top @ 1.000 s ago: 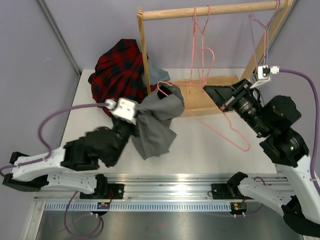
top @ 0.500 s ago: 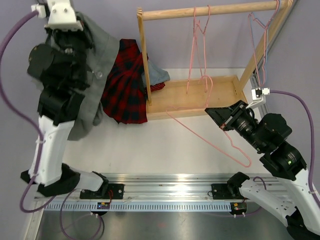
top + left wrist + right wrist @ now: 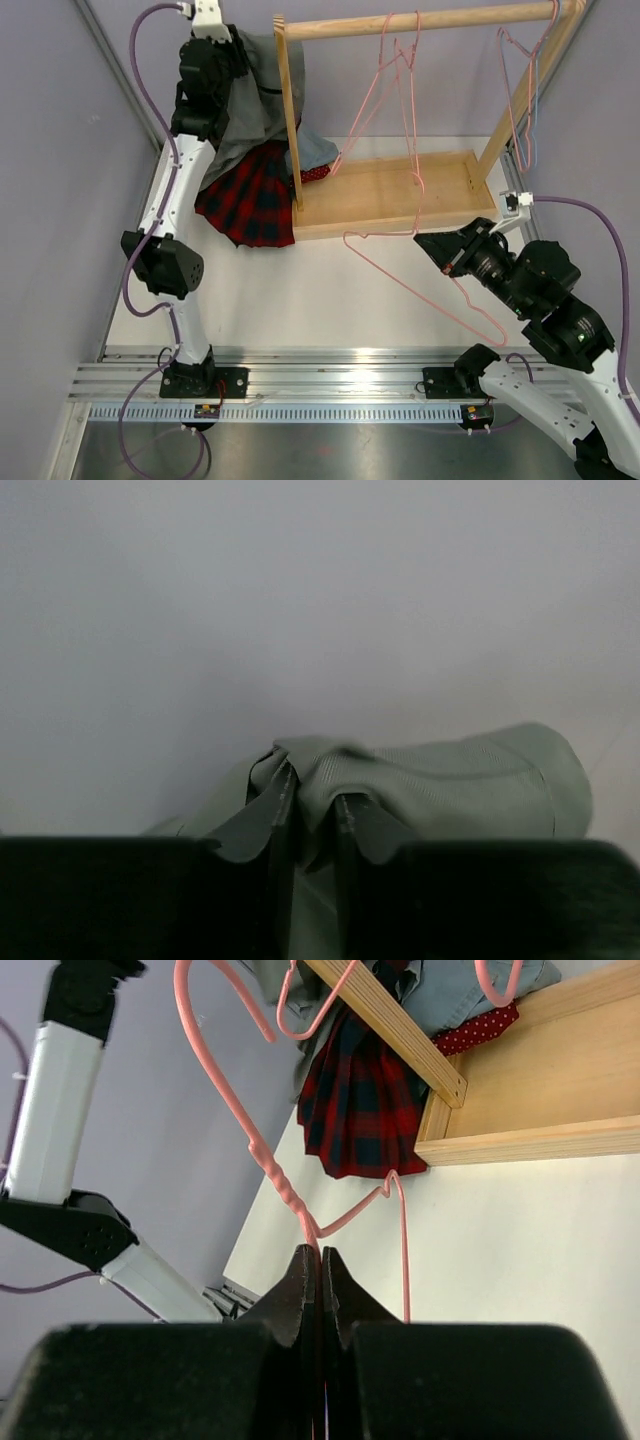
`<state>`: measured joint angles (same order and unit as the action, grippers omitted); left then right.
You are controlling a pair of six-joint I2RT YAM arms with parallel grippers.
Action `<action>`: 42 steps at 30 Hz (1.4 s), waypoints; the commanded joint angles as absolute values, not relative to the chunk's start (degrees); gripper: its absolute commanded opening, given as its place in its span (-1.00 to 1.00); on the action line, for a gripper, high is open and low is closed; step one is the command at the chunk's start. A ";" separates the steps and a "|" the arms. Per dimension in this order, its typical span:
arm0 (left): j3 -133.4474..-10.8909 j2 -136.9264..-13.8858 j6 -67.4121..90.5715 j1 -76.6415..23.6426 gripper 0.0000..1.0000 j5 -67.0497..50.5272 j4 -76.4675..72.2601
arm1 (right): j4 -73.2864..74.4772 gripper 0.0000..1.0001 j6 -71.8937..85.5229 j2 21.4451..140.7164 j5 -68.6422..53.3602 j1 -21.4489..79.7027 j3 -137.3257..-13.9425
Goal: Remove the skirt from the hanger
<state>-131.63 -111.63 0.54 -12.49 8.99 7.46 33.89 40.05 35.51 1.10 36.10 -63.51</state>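
The red and navy tartan skirt lies bunched on the table, left of the wooden rack; it also shows in the right wrist view. My right gripper is shut on a bare pink wire hanger and holds it above the table in front of the rack. In the right wrist view the jaws pinch the wire just below the hanger's twisted neck. My left gripper is raised high at the far left, opening on a grey garment that hangs above the skirt. The left wrist view shows grey cloth between the fingers.
A wooden rack with a top rail stands at the back. Pink hangers hang from the rail, with more and a light blue one at the right end. A blue-grey garment and a red dotted one lie at the rack's left post.
My left arm swung from over the middle of the table back to the far left, pulling the grey garment off the pink hanger. The hanger in my right gripper is now bare.
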 commanded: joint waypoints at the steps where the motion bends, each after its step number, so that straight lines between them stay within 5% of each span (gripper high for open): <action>1: -125.08 -112.41 11.76 -11.60 -0.09 8.96 -0.81 | 31.29 -1.00 37.10 33.40 1.15 35.86 -63.55; 2: -125.07 -114.15 13.26 -11.34 0.97 9.14 1.91 | 30.85 -1.00 36.83 32.88 0.27 35.95 -63.72; 6: -121.76 -110.68 20.38 -10.11 0.98 12.99 14.23 | 30.93 -1.00 34.72 32.69 -1.41 35.95 -66.09; 11: -98.75 -91.61 19.77 -10.20 0.98 15.81 11.95 | 35.41 -1.00 29.54 36.55 9.30 35.95 -75.82; 26: -65.58 -42.83 15.30 -10.55 0.98 9.40 41.12 | 47.02 -1.00 20.92 61.77 28.30 35.95 -114.16; 42: -49.13 -33.84 18.54 -10.63 0.98 9.84 42.10 | 22.50 -1.00 7.12 76.02 40.16 35.86 -116.18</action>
